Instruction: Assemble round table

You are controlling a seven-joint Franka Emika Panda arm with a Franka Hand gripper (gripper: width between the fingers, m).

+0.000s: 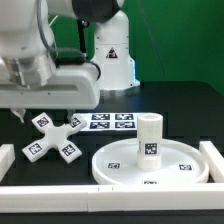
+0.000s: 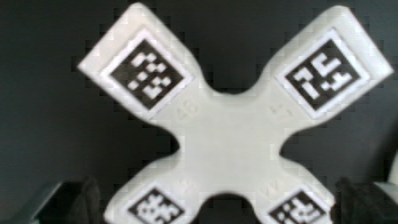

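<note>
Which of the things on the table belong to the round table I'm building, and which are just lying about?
Belong to the job:
- large round disc
- short cylinder leg, upright on the disc
- cross-shaped foot piece, beside the disc

Just there:
- marker board
- white border walls

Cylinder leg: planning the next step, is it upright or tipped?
Upright: the cylinder leg stands on end on the round disc, flat top up.

Grn backdrop (image 1: 185, 35); blk tabletop (image 1: 195, 112)
</note>
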